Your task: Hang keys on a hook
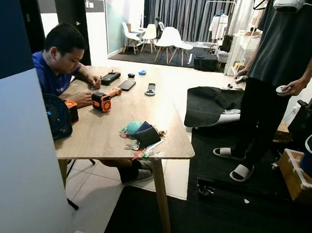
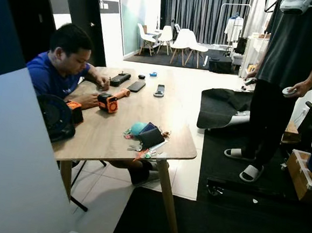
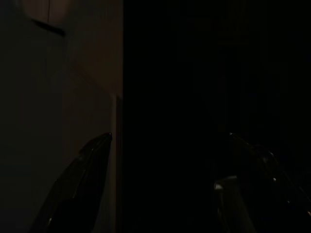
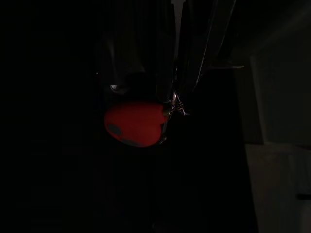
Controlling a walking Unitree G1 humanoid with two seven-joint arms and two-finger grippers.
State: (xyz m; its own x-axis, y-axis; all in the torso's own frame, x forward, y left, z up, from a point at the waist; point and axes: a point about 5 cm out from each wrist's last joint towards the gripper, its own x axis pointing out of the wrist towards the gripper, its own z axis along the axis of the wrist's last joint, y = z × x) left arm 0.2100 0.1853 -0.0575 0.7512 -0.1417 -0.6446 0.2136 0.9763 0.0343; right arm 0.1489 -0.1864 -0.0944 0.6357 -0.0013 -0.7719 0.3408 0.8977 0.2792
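While the head views look down on a wooden table (image 1: pixel 106 129), the right wrist view is almost black, and what it makes out is a red fob (image 4: pixel 133 124) with a small metal ring (image 4: pixel 177 106) at its edge, hanging just below the right hand (image 4: pixel 160 73). Dark, narrow shapes that may be the keys or the hand's own fingers rise from the ring, too dim to separate. The fob sits right at the hand, so it seems carried there, yet whether the fingers pinch it or stand apart cannot be told. In the left wrist view the left hand (image 3: pixel 170 170) is spread, its two fingers (image 3: pixel 82 179) well apart with nothing between them, next to a pale wall edge. On the table's near corner lies a pile of small things (image 1: pixel 141 137): a teal ball, a dark pouch and some loose keys with coloured tags. Farther back on the table sit an orange and black tool (image 1: pixel 101 102), a phone (image 1: pixel 150 88) and a remote (image 1: pixel 127 84). A seated person (image 1: pixel 60 63) in a blue shirt leans on the table's far left side. Right of the table a standing person (image 1: pixel 280 78) in black holds a white controller (image 1: pixel 283 89). A white panel (image 1: pixel 12 159) stands left of the table, close to the camera.
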